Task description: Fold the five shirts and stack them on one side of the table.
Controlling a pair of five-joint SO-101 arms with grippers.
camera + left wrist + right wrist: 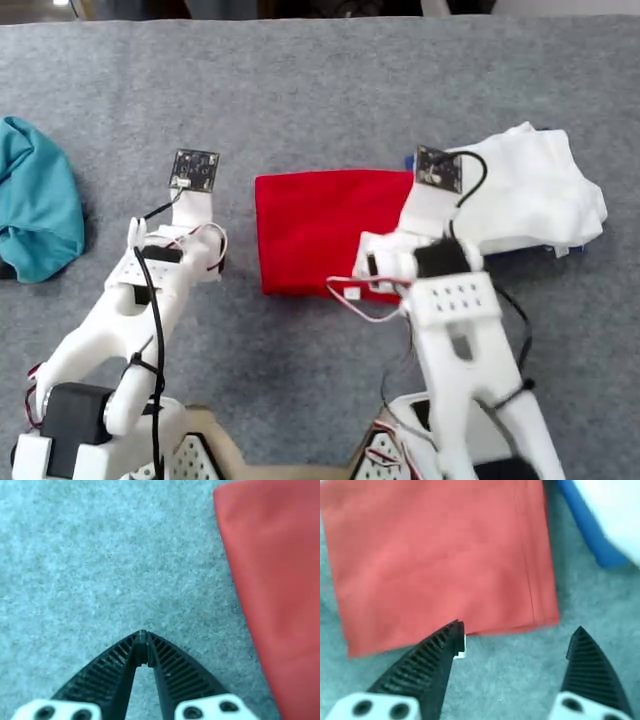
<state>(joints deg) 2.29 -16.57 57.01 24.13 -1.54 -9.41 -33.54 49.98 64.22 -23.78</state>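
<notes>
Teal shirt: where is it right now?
In the high view, the crumpled teal shirt lies at the table's left edge, beyond the left hand, far from the folded red shirt in the middle.

Left pincer (pixel 142 636) closed (tips touching), right pincer (pixel 518 628) spread wide.

- Your bench (pixel 320 90) carries a grey, felt-like cover with a fine speckled nap, and it runs across the whole width of the high view.
- In both wrist views you get the same grey cover up close, lying flat and without creases.
- Past the bench's far edge you have a narrow dark strip (pixel 300 8) of the room.
- In that strip, a small bright spot (pixel 62 3) sits at one end and a pale patch (pixel 560 6) at the other; you cannot tell what either is.
- At the near edge, a tan board (pixel 225 450) shows.
</notes>
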